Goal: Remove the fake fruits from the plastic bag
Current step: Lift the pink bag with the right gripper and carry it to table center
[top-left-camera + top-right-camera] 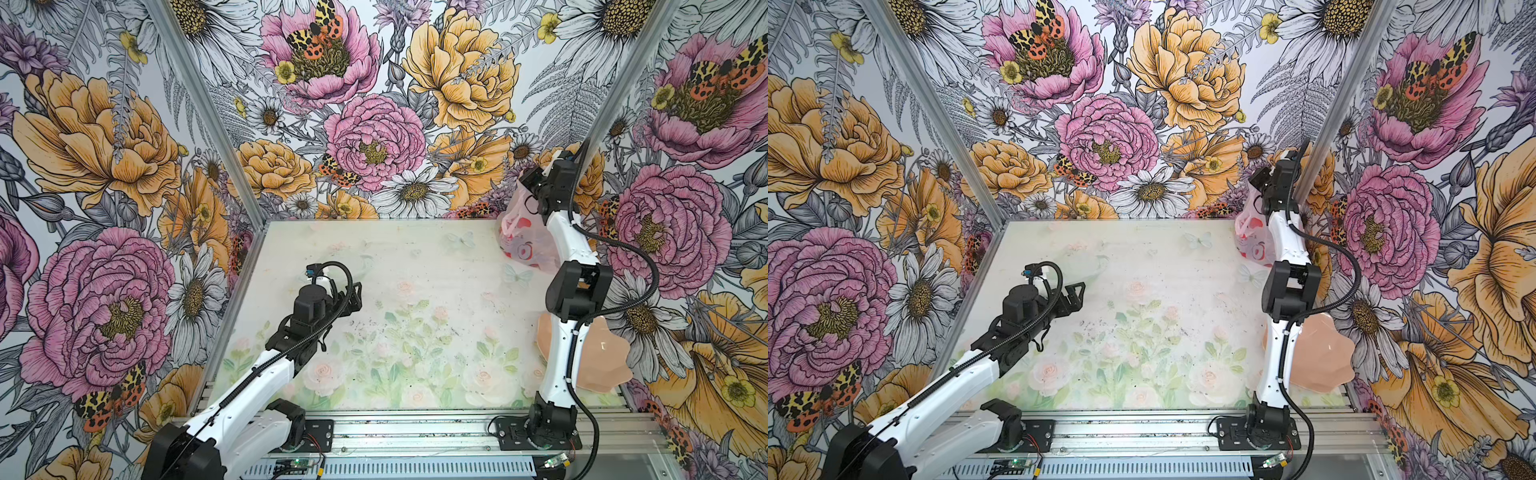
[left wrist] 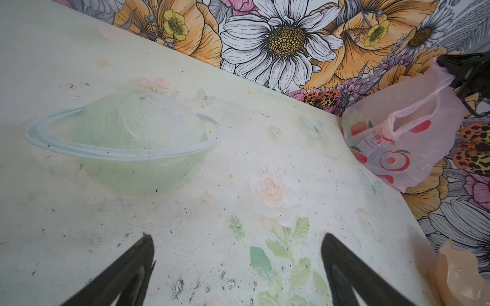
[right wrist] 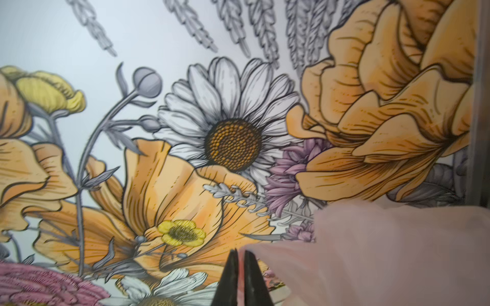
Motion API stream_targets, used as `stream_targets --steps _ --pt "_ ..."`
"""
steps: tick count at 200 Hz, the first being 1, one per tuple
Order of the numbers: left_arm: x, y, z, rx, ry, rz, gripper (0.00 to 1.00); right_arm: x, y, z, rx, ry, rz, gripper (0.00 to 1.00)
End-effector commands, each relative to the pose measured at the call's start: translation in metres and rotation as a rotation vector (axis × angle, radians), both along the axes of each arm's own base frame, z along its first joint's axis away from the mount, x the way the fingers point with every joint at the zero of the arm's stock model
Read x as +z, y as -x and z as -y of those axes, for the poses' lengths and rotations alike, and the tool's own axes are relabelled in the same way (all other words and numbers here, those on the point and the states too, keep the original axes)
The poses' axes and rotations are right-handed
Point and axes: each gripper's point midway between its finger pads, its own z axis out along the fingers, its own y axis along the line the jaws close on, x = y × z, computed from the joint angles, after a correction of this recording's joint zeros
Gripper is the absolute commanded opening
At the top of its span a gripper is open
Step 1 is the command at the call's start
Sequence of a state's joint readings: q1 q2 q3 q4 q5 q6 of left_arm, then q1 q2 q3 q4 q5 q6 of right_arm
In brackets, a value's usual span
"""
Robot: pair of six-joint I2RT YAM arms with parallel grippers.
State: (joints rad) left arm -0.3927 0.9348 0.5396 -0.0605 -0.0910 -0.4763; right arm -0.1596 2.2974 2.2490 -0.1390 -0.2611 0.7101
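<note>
The right tool (image 3: 240, 255) is clamped on the bag (image 2: 397, 143) near its top, holding it up in the far right corner, likely to tip fruit out. The left tool (image 2: 236, 239) is wide apart, empty.

Pink bag (image 1: 1252, 243) w/ red prints at table's (image 1: 1142, 257) far right corner, its top rising to R gripper (image 1: 1257, 188); jaws not clear from here. L gripper (image 1: 1079, 293) hovers over table's left-middle, jaws apart, nothing btwn them. Peach plate (image 1: 1325, 361) by right edge, partly behind R arm (image 1: 1273, 357).
</note>
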Motion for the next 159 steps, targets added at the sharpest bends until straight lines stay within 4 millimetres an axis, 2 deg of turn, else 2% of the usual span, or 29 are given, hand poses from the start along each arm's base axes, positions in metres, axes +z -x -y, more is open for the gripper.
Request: stream_targets --steps 1,30,80,122,139,141,159 --pt "0.009 0.004 -0.026 0.115 -0.017 -0.022 0.98 0.054 0.030 -0.054 0.145 0.032 0.079 0.09" --pt "0.010 0.015 -0.048 0.181 0.006 -0.042 0.98 0.055 0.060 -0.117 0.269 0.058 0.059 0.08" --pt "0.022 0.038 -0.075 0.246 0.010 -0.025 0.98 0.035 0.128 -0.223 0.471 0.105 -0.007 0.07" --pt "0.024 0.050 -0.087 0.273 0.026 -0.017 0.98 0.017 0.198 -0.314 0.662 0.140 -0.055 0.07" --pt "0.024 0.051 -0.087 0.274 0.033 -0.016 0.98 0.010 0.232 -0.356 0.755 0.173 -0.071 0.07" --pt "0.024 0.051 -0.087 0.275 0.035 -0.017 0.98 0.008 0.241 -0.366 0.777 0.178 -0.075 0.07" --pt "0.025 0.051 -0.087 0.272 0.040 -0.018 0.98 -0.001 0.273 -0.399 0.846 0.212 -0.102 0.07"
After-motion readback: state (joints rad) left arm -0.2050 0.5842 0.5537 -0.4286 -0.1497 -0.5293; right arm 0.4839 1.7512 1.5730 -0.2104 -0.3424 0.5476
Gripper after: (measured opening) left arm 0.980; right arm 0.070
